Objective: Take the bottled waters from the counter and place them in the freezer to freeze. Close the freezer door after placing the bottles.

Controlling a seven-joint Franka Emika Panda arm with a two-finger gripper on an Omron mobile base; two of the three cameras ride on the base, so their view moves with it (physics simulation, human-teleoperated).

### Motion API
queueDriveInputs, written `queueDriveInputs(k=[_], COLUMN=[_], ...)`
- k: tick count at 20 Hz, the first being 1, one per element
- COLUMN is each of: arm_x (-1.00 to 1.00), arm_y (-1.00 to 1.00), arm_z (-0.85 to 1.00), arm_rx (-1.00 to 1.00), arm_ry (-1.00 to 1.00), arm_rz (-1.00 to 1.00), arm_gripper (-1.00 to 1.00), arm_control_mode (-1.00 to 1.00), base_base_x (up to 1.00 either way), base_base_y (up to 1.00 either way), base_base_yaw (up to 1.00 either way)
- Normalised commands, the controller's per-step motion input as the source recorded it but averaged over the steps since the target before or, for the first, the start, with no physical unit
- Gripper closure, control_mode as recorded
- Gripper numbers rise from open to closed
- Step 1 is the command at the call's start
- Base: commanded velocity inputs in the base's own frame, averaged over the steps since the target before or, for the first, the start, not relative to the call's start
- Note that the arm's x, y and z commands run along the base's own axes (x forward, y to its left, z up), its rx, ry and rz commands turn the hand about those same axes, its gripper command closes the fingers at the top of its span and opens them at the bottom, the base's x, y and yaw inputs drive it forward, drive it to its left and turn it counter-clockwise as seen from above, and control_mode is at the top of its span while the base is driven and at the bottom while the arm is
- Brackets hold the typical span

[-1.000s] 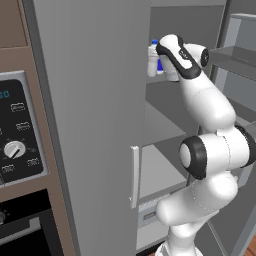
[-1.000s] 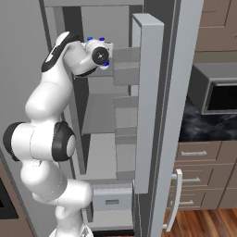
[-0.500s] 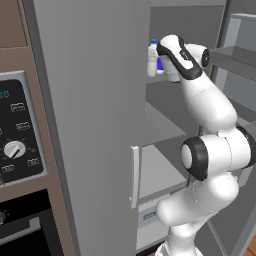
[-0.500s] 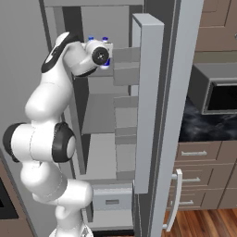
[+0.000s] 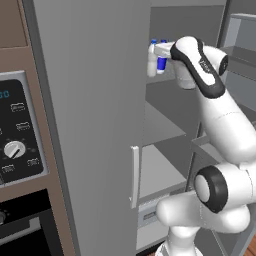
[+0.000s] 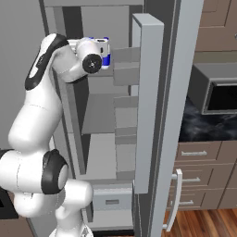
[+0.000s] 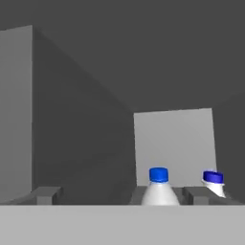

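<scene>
My arm reaches into the open freezer [image 5: 170, 105], jaws spread wide and holding nothing.

Two water bottles [image 7: 159, 187] stand on an upper shelf [image 5: 165, 82], the nearer ahead of my fingertips [image 7: 46, 195]; the freezer door [image 6: 150, 106] hangs open right, wall oven [image 5: 20, 150] left, counter [image 6: 208, 126] beyond.

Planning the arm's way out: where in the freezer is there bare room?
Bare: the lower shelf under the arm, and the rear of the upper shelf behind both bottles. Crowded: that shelf's front, where the bottles stand by the open tool.
</scene>
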Motion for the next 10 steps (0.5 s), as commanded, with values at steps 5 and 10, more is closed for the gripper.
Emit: queueDriveInputs(k=[5, 10], arm_x=[-1.0, -1.0], arm_y=[0.0, 0.0], arm_z=[0.67, 0.52], arm_rx=[0.0, 0.1], arm_ry=[-0.28, -0.09], arm_rz=[-0.08, -0.19], arm_gripper=[-1.0, -1.0], arm_control_mode=[-1.0, -1.0], base_base_x=[0.0, 0.0], base_base_y=[0.0, 0.0], base_base_yaw=[0.0, 0.0])
